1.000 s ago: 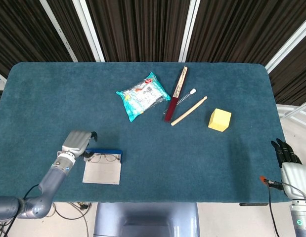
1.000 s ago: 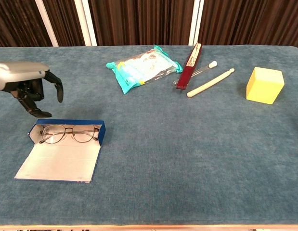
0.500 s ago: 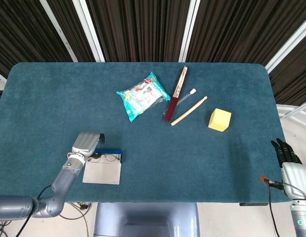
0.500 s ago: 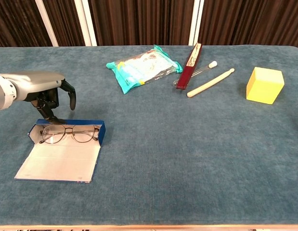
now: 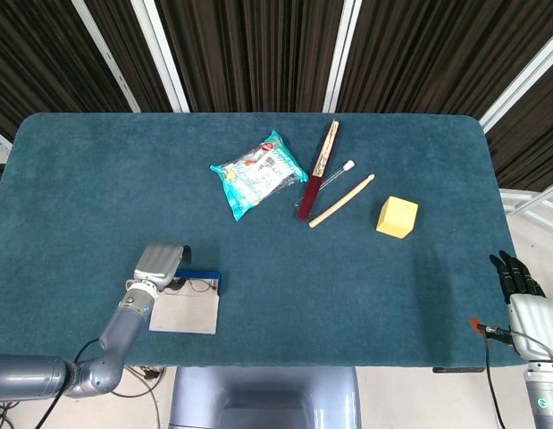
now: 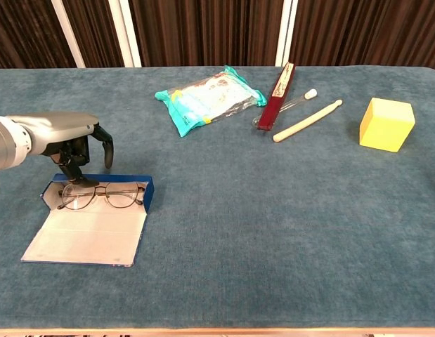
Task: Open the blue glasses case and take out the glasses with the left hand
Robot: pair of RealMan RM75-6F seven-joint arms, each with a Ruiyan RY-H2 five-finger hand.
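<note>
The blue glasses case [image 6: 91, 217] lies open near the table's front left, its pale lid [image 5: 184, 312] folded flat toward me. Thin-rimmed glasses [image 6: 101, 196] rest in its blue tray [image 5: 203, 275]. My left hand [image 6: 73, 139] hovers over the tray's far left end, fingers curled downward and apart, one fingertip low by the left lens; I cannot tell whether it touches. In the head view the left hand [image 5: 161, 264] covers that end of the case. My right hand [image 5: 519, 282] hangs off the table's right edge, fingers open, holding nothing.
A teal snack packet [image 6: 206, 98], a dark red stick [image 6: 277, 95], a clear tube [image 6: 291, 104] and a pale wooden rod [image 6: 307, 121] lie at the back centre. A yellow block [image 6: 386, 123] stands at the right.
My left hand has moved rightward and down toward the glasses case, ending over its left end. The case, glasses and right hand have not moved.
</note>
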